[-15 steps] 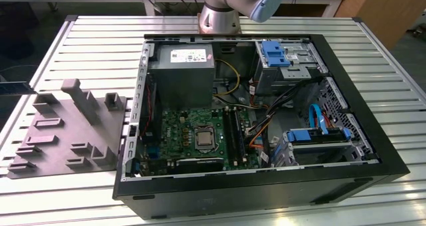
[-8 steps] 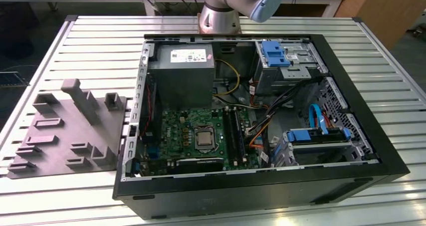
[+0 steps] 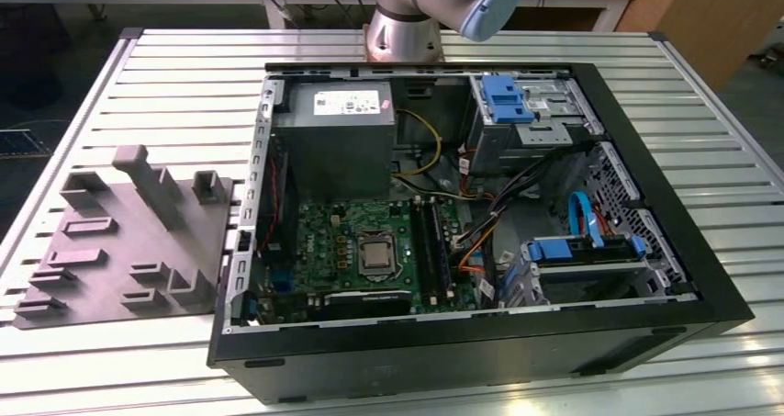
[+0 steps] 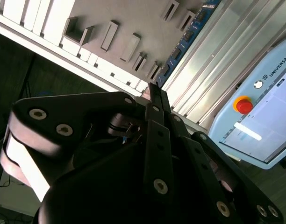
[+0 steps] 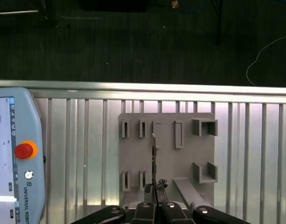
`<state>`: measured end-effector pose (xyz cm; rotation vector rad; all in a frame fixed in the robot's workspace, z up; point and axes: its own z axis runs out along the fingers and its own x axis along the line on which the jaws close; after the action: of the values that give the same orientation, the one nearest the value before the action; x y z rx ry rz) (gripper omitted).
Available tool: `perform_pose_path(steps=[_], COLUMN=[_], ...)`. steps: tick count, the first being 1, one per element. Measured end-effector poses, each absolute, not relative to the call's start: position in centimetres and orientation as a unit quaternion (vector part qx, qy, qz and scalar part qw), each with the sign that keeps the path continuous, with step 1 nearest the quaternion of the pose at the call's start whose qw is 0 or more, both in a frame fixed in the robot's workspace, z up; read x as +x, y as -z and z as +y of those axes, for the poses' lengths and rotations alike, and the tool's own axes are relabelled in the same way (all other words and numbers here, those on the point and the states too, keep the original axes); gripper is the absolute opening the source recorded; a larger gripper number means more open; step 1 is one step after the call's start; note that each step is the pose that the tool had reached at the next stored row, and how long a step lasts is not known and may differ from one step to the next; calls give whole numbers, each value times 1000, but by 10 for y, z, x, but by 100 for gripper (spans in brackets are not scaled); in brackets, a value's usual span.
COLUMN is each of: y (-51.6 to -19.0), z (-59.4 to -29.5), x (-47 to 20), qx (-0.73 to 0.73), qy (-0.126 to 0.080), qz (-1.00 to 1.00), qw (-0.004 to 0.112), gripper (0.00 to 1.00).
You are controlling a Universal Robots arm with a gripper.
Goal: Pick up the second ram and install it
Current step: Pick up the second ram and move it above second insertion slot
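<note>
While the slatted tabletop (image 3: 147,76) carries the whole set-up, the open computer case (image 3: 490,342) lies on its side upon it, with a gray holding fixture (image 3: 110,251) just beside it on the exterior view's left. A teach pendant (image 5: 12,154) rests on the tabletop near the fixture in the first wrist view. Inside the case, the motherboard (image 3: 330,241) faces upward, its long black memory slots (image 3: 429,241) running just beside the processor socket (image 3: 374,255), on the exterior view's right of it.

The end effector (image 5: 155,189) is clenched on one end of the second ram (image 5: 154,158), which appears edge-on as a thin dark line against the fixture. In the second wrist view, the stick's blue-green face (image 4: 187,39) runs outward from the fingertips (image 4: 152,91). The stick appears to be held clear above the fixture, well apart from the case.

Judged from this, the carry goes well if the grip stays firm and square, so the stick does not pivot. Its long edge should be parallel to the slot, clear of the loose cables (image 3: 490,223) nearby.
</note>
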<state>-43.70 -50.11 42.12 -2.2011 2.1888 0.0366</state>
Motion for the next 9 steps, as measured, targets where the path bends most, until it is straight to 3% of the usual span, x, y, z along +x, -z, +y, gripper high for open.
perform_pose_path(steps=[9], y=[-421], z=[-501], x=[-419], qx=[-709], qy=[-12], qz=[705], qw=[19], gripper=[12])
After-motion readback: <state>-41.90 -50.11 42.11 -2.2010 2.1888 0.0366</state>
